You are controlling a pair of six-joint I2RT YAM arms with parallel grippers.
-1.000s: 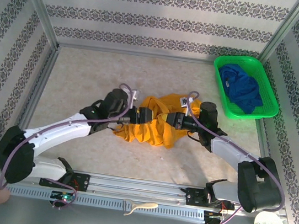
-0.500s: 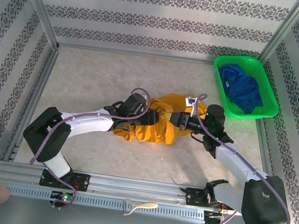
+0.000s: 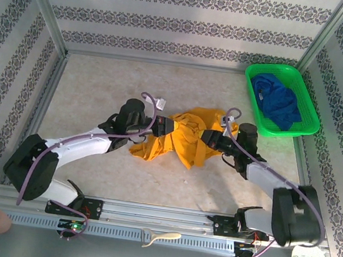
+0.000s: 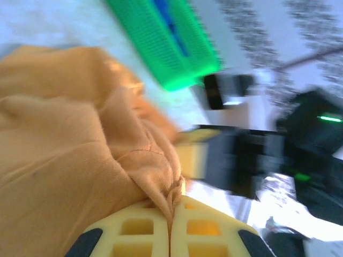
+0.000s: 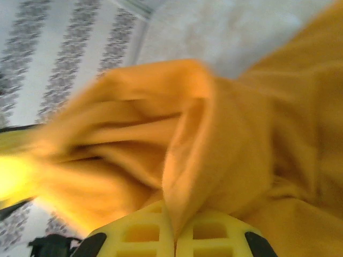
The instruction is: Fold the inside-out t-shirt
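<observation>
1. Pinching hard on both sides right now: my left claw [image 3: 169, 127] is clenched on a gathered ridge of the inside-out t-shirt [image 3: 179, 143]. On the left wrist view the cloth puckers right at the line where the claw closes.
2. My right claw [image 3: 205, 137] is clamped down too. On the right wrist view a fold of the same orange-yellow cloth rises straight out of its closed tips.
3. Shirt's whereabouts: it's bunched in a heap near the middle of the desk [image 3: 100, 86], caught between the two claws. The left claw bites its upper left edge and the right claw its right edge, and the bulk sags toward my side below them.
4. Handling call: this is soft, light, wrinkly cotton with no stiffness at all. I reckon it will drape and slump wherever it isn't held up, and a thin pinch could slip free under a quick tug.
5. Best holds, to my mind, are the hem, shoulder seams or sleeve edges, where the cloth is doubled. Which part each claw has now I can't tell, because it's too crumpled.
6. Over at the far right corner, the green basket [image 3: 251, 87] with the dark blue garment [image 3: 280, 102] sits well apart from the shirt.
</observation>
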